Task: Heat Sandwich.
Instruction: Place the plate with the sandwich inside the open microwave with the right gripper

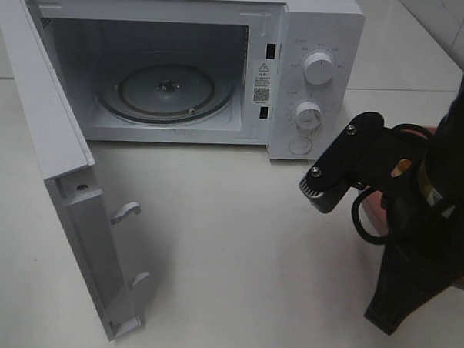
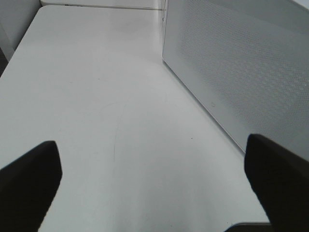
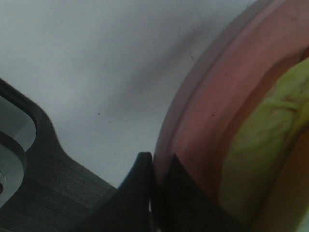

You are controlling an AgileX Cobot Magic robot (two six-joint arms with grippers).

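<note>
In the right wrist view my right gripper [image 3: 157, 186] is shut on the rim of the pink plate [image 3: 212, 111]. The sandwich [image 3: 263, 145] lies on that plate, its pale yellow-green edge showing. From the high camera my right gripper [image 1: 332, 182] and its black arm stand at the right, in front of the microwave's knobs. They cover most of the plate [image 1: 371, 213], and the sandwich is hidden there. My left gripper [image 2: 154, 193] is open over bare table beside the perforated door panel [image 2: 241, 72], and it does not show in the high view.
The white microwave [image 1: 319, 39] stands at the back with its door [image 1: 63, 167] swung wide open to the left. A glass turntable [image 1: 166, 90] lies in the cavity. White table [image 1: 236, 251] stretches in front of it.
</note>
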